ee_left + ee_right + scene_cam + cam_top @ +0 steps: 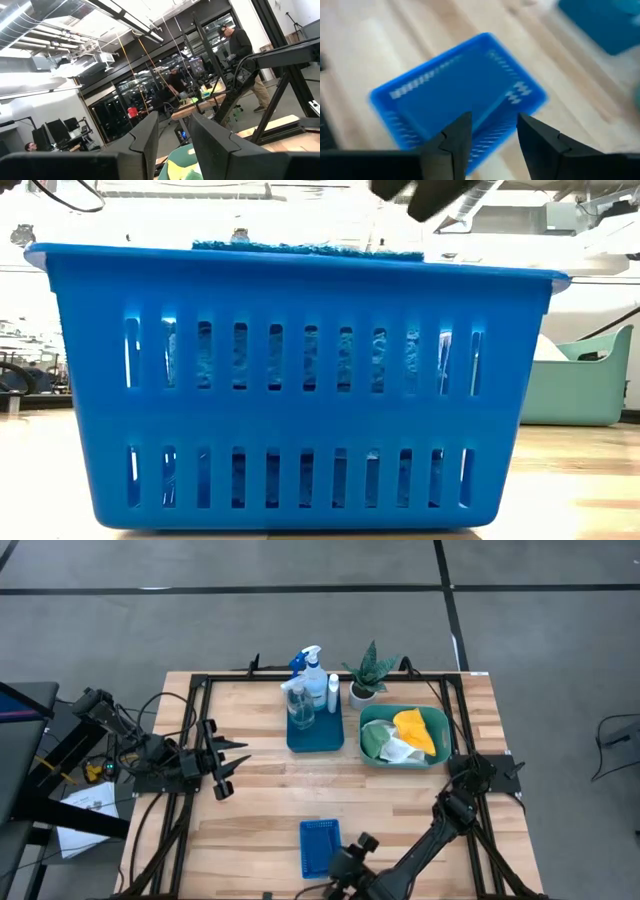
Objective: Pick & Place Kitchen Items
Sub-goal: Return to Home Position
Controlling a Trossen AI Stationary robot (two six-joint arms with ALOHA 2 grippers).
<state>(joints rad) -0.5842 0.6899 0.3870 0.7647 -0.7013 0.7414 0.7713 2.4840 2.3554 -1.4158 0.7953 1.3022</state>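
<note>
A small blue slotted basket (320, 846) stands near the table's front edge. It fills the low view (300, 390), with blue sponges (300, 248) showing at its top and through its slots. My right gripper (492, 132) is open and empty, above the basket's right side (348, 862). My left gripper (228, 766) is open and empty at the table's left, pointing right. A blue-trigger spray bottle (310, 665), a clear bottle (299, 705) and a white bottle (333, 692) stand in a blue tray (315, 740). Yellow, green and white cloths (405, 735) lie in a teal tub (436, 735).
A small potted plant (366, 678) stands behind the tub at the far edge. A black frame runs around the table (200, 840). Bare wood lies between the tray and the basket. People stand in the room beyond the table (240, 45).
</note>
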